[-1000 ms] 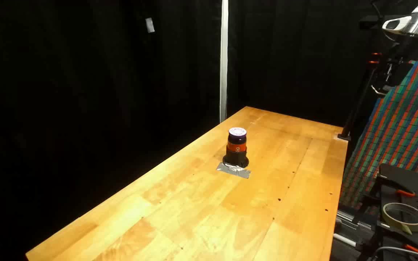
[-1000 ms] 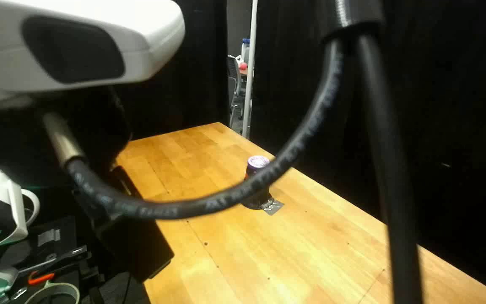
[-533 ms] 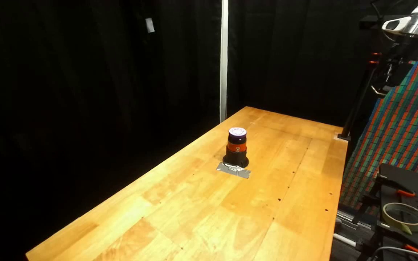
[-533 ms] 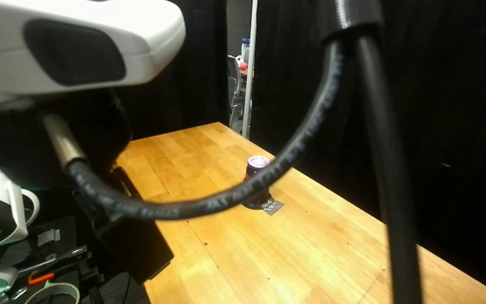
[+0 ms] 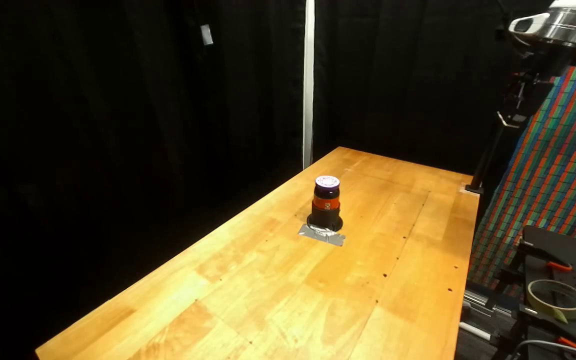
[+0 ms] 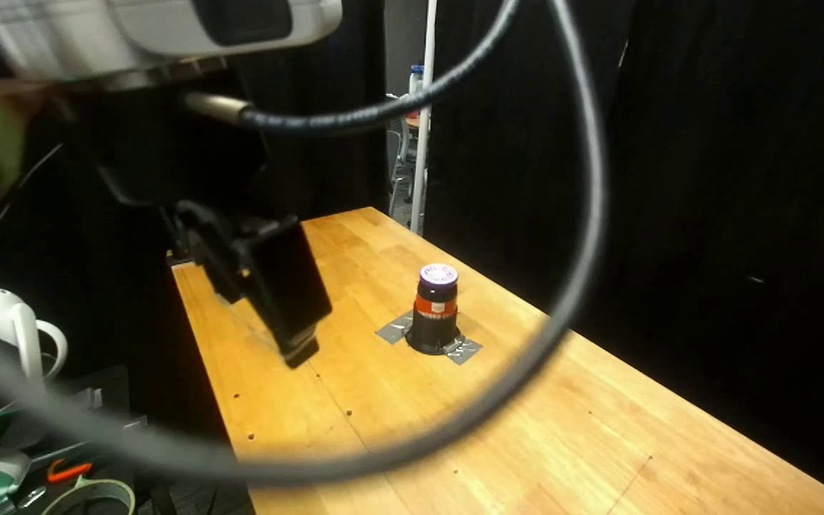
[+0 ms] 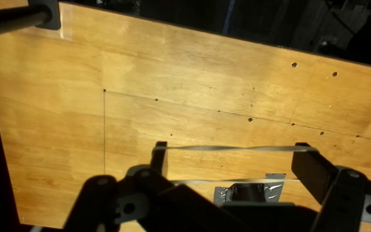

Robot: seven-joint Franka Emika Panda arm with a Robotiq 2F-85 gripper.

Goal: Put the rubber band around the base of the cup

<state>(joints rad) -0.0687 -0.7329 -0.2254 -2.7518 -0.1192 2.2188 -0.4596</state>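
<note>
1. golden wood planks make up the bench (image 5: 248,295), dotted with small dark holes (image 5: 385,275).
2. black curtains (image 5: 143,125) hang behind it; a chair (image 6: 407,154) shows through a gap beside a white pole (image 6: 421,154).
3. the cup (image 6: 435,306) stands upright on the bench, grey tape (image 6: 463,350) at its foot.
4. the hand (image 7: 232,151), well apart from the cup, has its fingers spread, with a rubber band (image 7: 201,148) stretched around them.
</note>
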